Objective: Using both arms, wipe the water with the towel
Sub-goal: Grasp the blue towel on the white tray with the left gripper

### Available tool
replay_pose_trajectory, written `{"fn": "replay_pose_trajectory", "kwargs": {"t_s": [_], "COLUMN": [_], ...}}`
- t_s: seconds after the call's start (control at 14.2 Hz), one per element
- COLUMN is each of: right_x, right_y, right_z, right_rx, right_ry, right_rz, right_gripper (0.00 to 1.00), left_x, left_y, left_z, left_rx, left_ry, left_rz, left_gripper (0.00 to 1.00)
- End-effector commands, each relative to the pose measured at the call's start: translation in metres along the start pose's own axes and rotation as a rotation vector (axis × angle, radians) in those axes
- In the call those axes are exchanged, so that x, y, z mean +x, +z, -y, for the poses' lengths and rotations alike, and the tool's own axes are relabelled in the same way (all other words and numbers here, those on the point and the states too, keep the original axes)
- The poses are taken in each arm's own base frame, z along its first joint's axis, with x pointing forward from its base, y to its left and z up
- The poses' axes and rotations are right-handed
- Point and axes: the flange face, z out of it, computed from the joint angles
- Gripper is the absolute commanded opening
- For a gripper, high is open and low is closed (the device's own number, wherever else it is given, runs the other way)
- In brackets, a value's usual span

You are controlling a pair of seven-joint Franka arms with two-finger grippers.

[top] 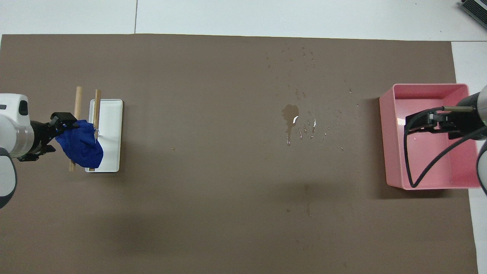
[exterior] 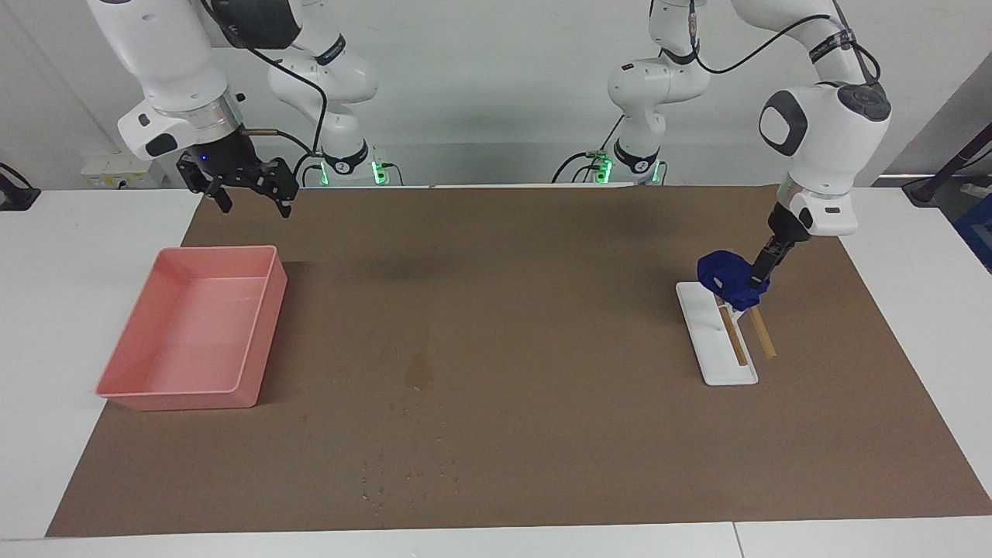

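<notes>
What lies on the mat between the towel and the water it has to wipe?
Nothing visible. The towel hangs on a rack with the left gripper at it; bare mat runs to the water. The pink tray sits past the water.

A white bench (exterior: 93,480) carries a large brown mat (exterior: 542,434) that covers most of its top, leaving bare white strips at both ends and along the edge farthest from the robots. A plain pale wall (exterior: 480,93) rises past the bench. A white socket box (exterior: 116,172) sits low on it. Light is even and soft, with faint shadows on the mat.
</notes>
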Motion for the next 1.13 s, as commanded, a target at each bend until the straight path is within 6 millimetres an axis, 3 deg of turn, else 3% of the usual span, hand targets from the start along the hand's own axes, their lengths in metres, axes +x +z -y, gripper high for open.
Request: {"fn": "replay_pose_trajectory", "kwargs": {"t_s": [0.0,0.07,0.21,0.56,0.85,1.06], "right_x": [-0.009,-0.009,-0.011,-0.011,-0.01,-0.01], "right_y": [-0.001,0.0,0.0,0.0,-0.001,-0.001], "right_z": [-0.004,-0.004,-0.005,-0.006,-0.005,-0.005], "right_rx": [-0.003,-0.003,-0.003,-0.003,0.005,0.005], "right_ry": [-0.008,-0.008,-0.007,-0.005,-0.01,-0.014], "right_rz": [0.005,0.006,0.008,0.006,0.006,0.006], "right_gripper": [1.0,1.0,1.0,1.0,1.0,1.0], "left_x": [-0.002,-0.003,-0.002,0.008,0.021,0.007], "left_y": [0.002,0.003,0.0,-0.012,-0.051,-0.07], "left_z": [0.0,-0.002,-0.004,-0.015,-0.04,-0.052], "left_rx": [0.007,0.013,0.017,0.035,0.023,0.02], "left_ry": [-0.02,-0.017,-0.017,-0.021,-0.079,-0.127], "left_rz": [-0.01,-0.002,0.006,0.039,0.118,0.148], "left_gripper": [0.43,0.26,0.0,0.0,0.0,0.0]}}
